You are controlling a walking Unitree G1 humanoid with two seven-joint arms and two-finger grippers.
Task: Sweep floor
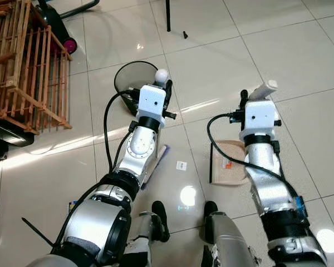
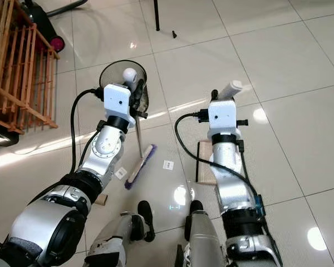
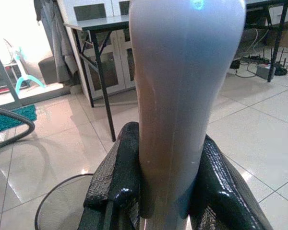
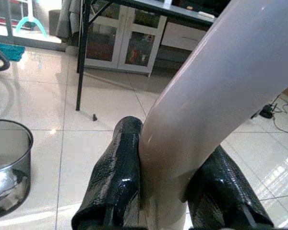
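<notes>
Gripping broom handle (image 3: 182, 105), left gripper (image 3: 158, 187); right gripper (image 4: 168, 191) clamps dustpan handle (image 4: 221, 91).

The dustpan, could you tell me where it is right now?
The dustpan rests on the floor beneath the right gripper, right of the broom head.

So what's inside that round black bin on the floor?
The bin is dark mesh. The right wrist view shows something pale and crumpled at its bottom, unclear what. From the head views, the left gripper and broom handle cover part of the opening.
</notes>
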